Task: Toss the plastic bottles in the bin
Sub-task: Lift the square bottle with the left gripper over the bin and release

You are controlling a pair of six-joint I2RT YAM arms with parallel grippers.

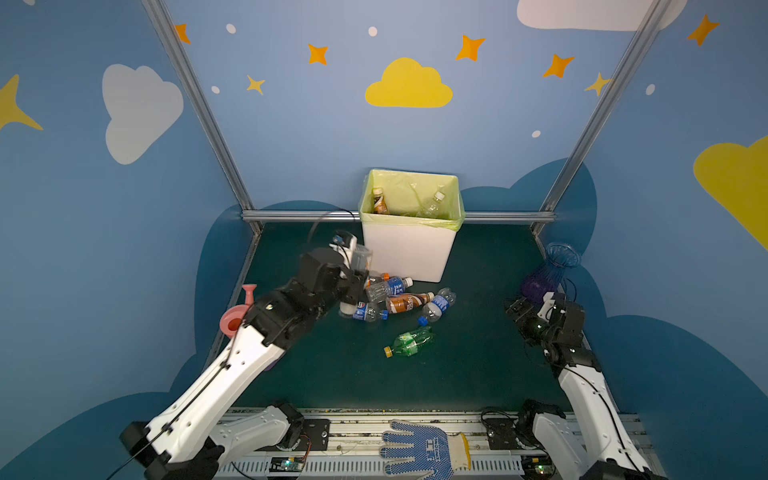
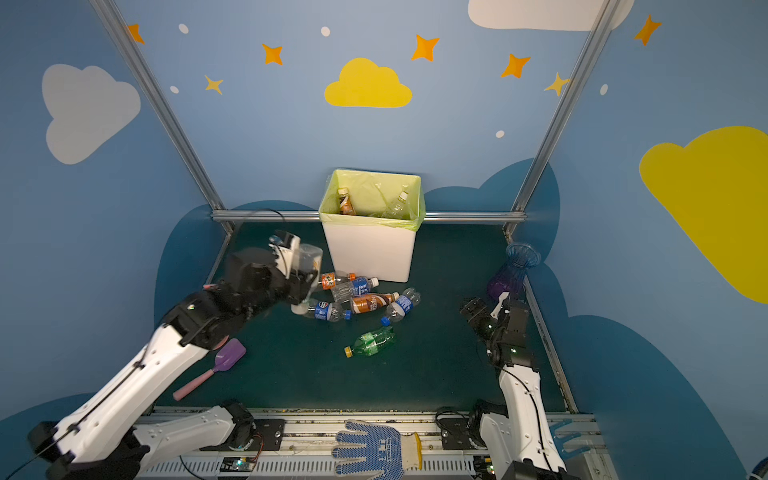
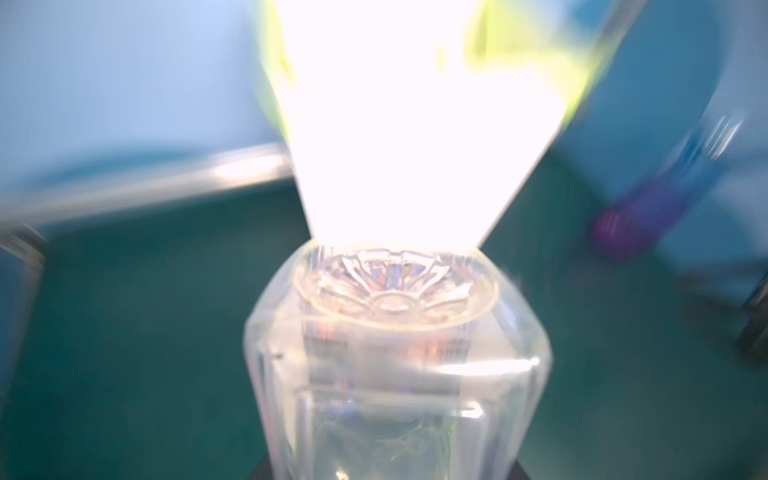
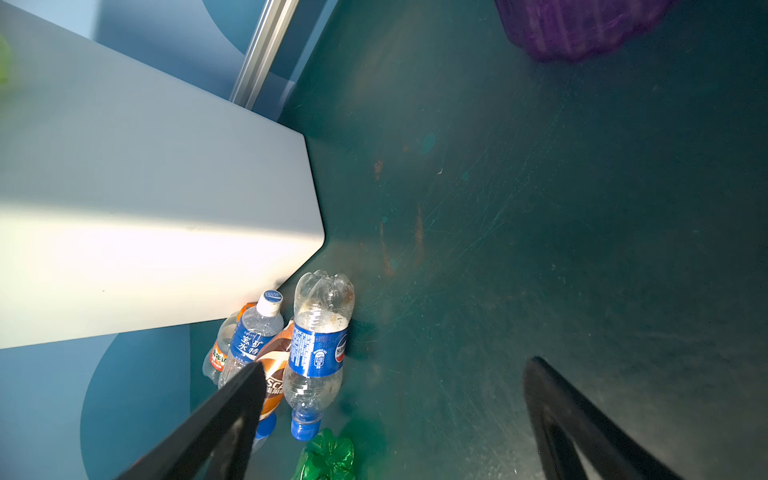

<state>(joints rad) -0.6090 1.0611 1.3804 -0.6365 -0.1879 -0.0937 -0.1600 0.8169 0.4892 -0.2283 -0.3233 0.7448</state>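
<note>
And the clear bottle (image 1: 361, 258) was up off the mat (image 1: 469, 365), pinched around its middle by the left gripper (image 1: 356, 283), jaws pressed into the thin plastic. In both top views it hung at about 8 o'clock from the bin (image 1: 407, 253), just beside the white wall and below the rim. Its long axis ran close to upright, leaning a little. The moulded base pointed to 12 o'clock and the white cap (image 1: 347, 309) to 6. The left wrist view, badly blurred, looked straight along the bottle (image 3: 395, 353), base first, at the bin (image 3: 395, 124).

To finish this well, I'd judge the arm needed more height before swinging toward 2 o'clock. The base should clear the folded liner, and the release should come only over the open mouth. A squashy wall like that could slip, so no hard jerks.

Loose bottles (image 1: 399, 299) lay clustered at the bin's 6 o'clock, with a green bottle (image 1: 409, 341) further out. The right gripper (image 4: 397, 363) waited spread and empty near the vase (image 1: 548, 270) at 4 o'clock.
</note>
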